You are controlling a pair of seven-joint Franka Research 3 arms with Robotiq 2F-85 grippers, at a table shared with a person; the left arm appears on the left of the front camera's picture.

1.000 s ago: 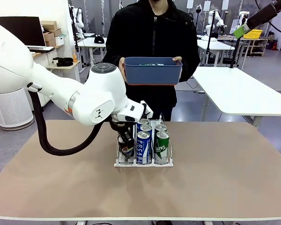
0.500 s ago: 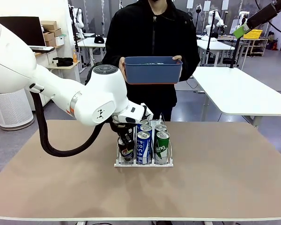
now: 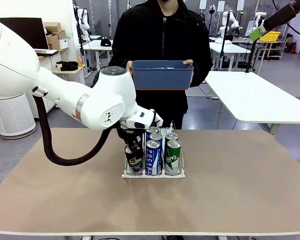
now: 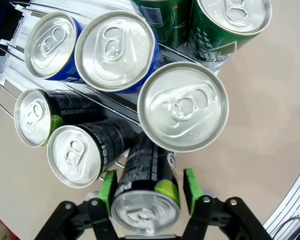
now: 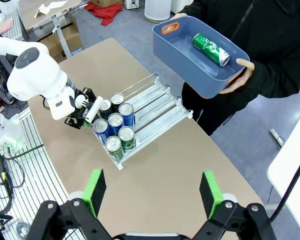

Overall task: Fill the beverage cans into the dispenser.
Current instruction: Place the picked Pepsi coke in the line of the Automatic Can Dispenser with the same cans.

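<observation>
Dispenser (image 3: 153,175) edge: left end effector (image 4: 149,186) straddles can (image 4: 142,172), grip unclear; right end effector (image 5: 152,192) spread.

blue-and-white can (image 3: 153,157): "POCARI" | green can (image 3: 173,158): white lettering, possibly "ung", too blurred

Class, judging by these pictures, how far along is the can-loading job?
Done: cans stand in all three lanes of the dispenser. In hand: the left gripper straddles a black can standing in its lane, jaws apparently open. Left: one green can lies in the blue bin that the person holds.
</observation>
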